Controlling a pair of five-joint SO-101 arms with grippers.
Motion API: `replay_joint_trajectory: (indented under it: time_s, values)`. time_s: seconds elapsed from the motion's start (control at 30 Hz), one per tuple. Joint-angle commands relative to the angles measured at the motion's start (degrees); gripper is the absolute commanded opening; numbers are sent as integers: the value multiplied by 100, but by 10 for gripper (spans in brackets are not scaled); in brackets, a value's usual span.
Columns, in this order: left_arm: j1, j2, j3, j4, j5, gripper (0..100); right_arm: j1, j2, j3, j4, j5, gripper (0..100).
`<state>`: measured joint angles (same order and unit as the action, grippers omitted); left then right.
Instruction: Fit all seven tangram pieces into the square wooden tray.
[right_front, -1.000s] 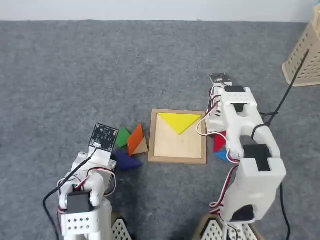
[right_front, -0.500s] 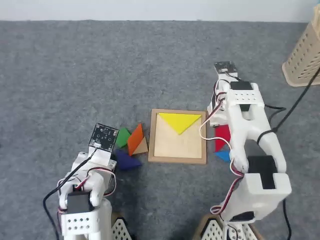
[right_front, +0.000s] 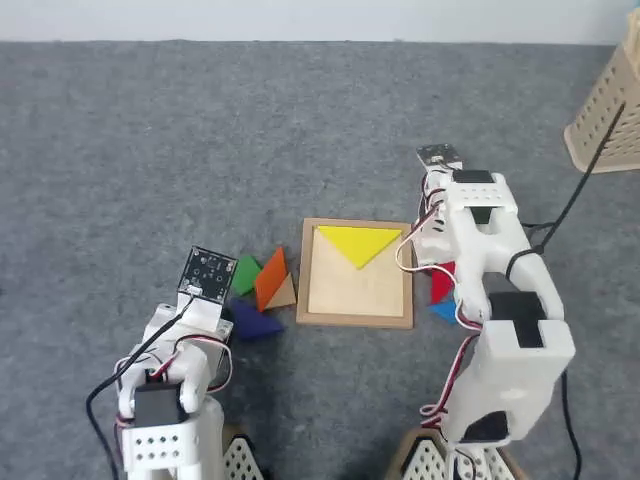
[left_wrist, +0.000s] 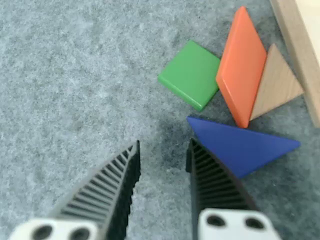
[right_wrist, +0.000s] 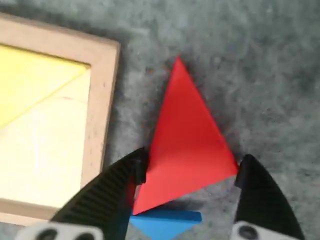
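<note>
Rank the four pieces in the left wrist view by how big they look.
1. orange parallelogram and blue triangle: these look much alike, and the blue one lies nearer the camera, so they are not ranked against each other.
2. green square
3. tan triangle, the smallest.

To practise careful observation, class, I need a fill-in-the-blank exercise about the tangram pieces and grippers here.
The only piece inside the wooden tray is the ____ triangle.
The green square lies beside the ____ parallelogram.
The right gripper is open around the ____ triangle.
Missing words: yellow, orange, red.
</note>
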<state>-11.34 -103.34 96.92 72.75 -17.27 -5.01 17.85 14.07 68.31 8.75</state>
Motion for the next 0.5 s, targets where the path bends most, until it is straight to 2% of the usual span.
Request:
replay_joint_trajectory:
  time_s: [0.0, 0.13, 0.3, 0.47]
  values:
    - [18, -105, -31, 26, -9, 150, -31, 92, -62, -75, 202, 286]
    - [18, -105, -31, 26, -9, 150, -145, 426, -255, -4, 343, 281]
    - [18, -105, -31, 26, -9, 150, -127, 470, -369, 92, 343, 158]
    - [18, -105, -31, 26, -9, 150, -127, 444, -396, 127, 334, 117]
